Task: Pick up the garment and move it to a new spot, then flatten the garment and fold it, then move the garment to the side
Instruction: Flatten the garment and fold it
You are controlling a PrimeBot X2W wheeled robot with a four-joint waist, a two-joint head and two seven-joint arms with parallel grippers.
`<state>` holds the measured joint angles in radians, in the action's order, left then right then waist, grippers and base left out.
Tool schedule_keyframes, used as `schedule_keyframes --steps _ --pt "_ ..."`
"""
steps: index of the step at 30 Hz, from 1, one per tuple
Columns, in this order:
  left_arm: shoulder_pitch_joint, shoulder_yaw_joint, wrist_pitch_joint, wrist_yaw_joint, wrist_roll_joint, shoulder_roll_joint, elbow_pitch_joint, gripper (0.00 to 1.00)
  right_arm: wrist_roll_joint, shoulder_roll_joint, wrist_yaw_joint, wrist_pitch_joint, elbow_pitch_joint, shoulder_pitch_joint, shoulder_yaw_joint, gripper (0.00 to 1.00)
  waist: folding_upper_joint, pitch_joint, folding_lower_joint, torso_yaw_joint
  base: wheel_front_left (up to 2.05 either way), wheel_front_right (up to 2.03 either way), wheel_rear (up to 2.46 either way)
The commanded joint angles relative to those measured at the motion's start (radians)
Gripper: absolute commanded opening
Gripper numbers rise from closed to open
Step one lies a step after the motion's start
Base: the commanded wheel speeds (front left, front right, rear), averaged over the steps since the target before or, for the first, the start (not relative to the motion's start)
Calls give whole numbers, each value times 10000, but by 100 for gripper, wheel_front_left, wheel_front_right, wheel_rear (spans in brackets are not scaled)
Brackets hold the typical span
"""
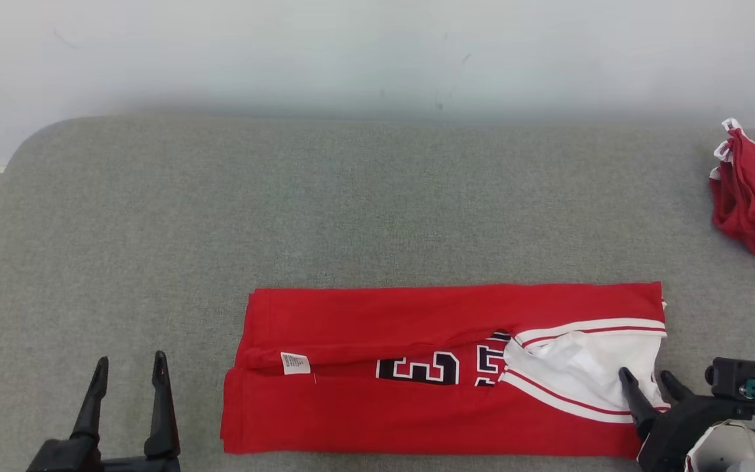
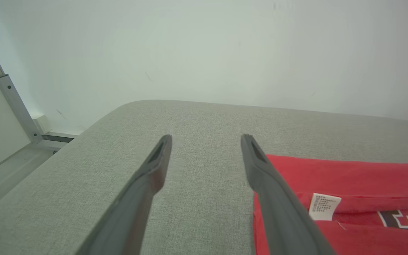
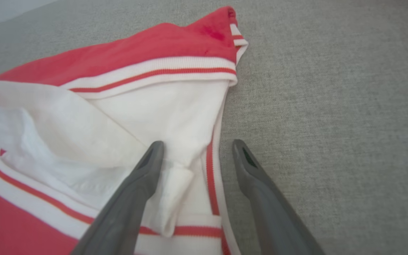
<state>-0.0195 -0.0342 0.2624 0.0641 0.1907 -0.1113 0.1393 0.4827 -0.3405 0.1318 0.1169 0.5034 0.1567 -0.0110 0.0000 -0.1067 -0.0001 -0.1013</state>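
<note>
The garment (image 1: 417, 328), a red jersey with white trim and a black-and-white number, lies folded into a long band on the grey surface (image 1: 286, 196). Its white tag (image 1: 295, 362) faces up near the left end. My left gripper (image 1: 130, 373) stands open over bare surface, left of the garment's left edge and apart from it. In the left wrist view the garment (image 2: 349, 184) lies to the right of my left gripper (image 2: 206, 139). My right gripper (image 1: 647, 379) is open at the garment's right end. In the right wrist view my right gripper (image 3: 197, 144) straddles the garment's (image 3: 154, 106) white, red-striped edge.
A second red and white garment (image 1: 754, 193) lies bunched at the surface's far right edge. A pale wall (image 1: 377, 52) runs behind the surface. The surface's rounded left corner (image 1: 30, 141) drops to a floor strip.
</note>
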Motion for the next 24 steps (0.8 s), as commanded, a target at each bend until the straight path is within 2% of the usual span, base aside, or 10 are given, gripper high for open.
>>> schedule_keyframes --steps 1,2,3,9,16,20,24 --pt "117 -80 31 72 -62 80 -54 100 -9 92 -30 48 119 63 -125 73 0 7 1 9 0 0 0" --pt "157 -157 31 130 -146 112 -45 100 8 113 -30 30 173 108 -260 5 0 12 1 15 0 0 0" --pt "170 -213 31 151 -224 137 -49 100 87 151 -28 27 230 151 -381 0 0 13 1 20 0 0 0" --pt "219 -401 31 334 -643 249 -4 100 302 -82 -30 -333 621 454 -517 0 0 185 1 58 0 0 0" --pt "443 -627 31 469 -793 347 19 100 266 -961 -30 -925 1030 422 41 0 0 486 1 255 0 0 0" --pt "572 -711 31 491 -837 405 0 100 295 -1332 -30 -1020 947 255 351 0 0 582 1 415 0 0 0" --pt "639 -793 31 520 -859 439 -34 100 193 -1320 -30 -995 427 161 326 0 0 617 1 579 0 0 0"
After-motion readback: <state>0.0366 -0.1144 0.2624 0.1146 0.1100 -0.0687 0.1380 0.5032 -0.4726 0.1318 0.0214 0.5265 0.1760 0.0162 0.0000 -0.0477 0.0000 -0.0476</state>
